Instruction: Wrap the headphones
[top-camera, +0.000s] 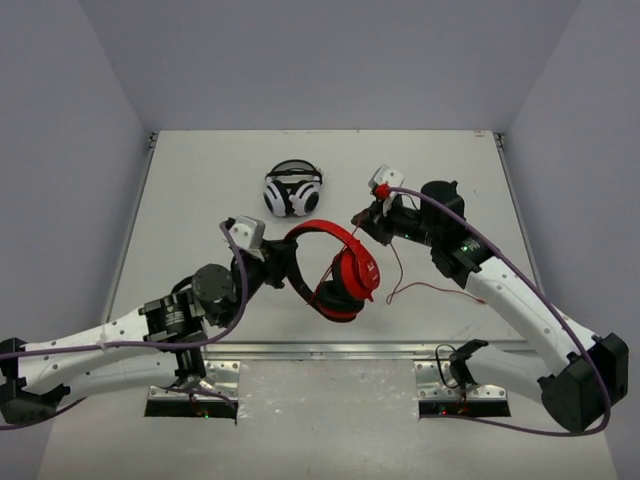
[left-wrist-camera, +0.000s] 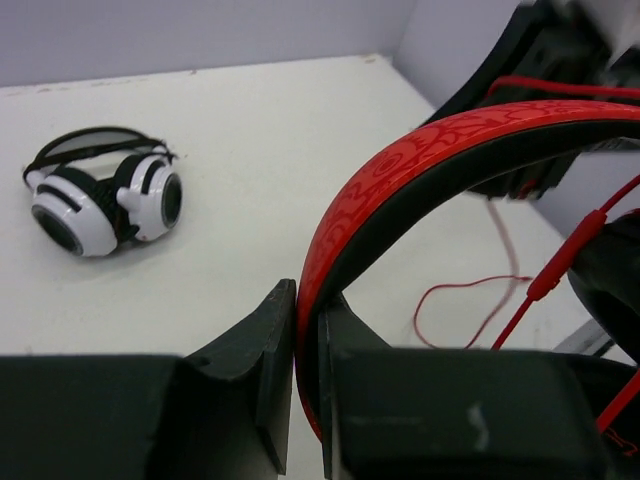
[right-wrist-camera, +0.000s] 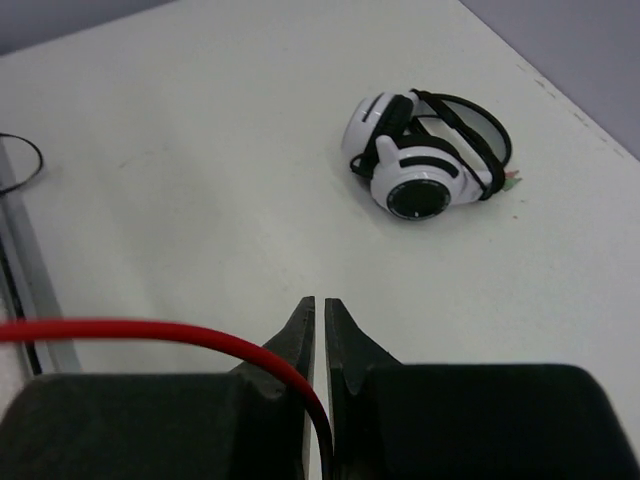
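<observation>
Top external view, starting at the left: the left claw (top-camera: 278, 260) is clenched on the black-lined headband of the red headphones (top-camera: 345, 272). The left wrist view confirms this, with both fingers pressed against the band's two faces. The headphones sit at mid-worktop (top-camera: 190, 190) with the ear cups together and hanging towards the near edge. They appear tilted and lifted rather than lying flat.

The red cable (top-camera: 425, 288) trails from the cups, with a slack loop lying on the worktop just to their right, then rises to the right claw (top-camera: 365, 220). That claw is pinched shut on the cable, which the right wrist view shows curving in between its closed fingers (right-wrist-camera: 300, 330). The white-and-black headphones (top-camera: 292, 190) lie behind, well apart from the work.

I judge the winding step is in hand and barely begun, since most of the cable is loose. Next, the right claw should carry the cable around the folded cups or band, taut enough not to slip, while the left claw holds the headphones steady.
</observation>
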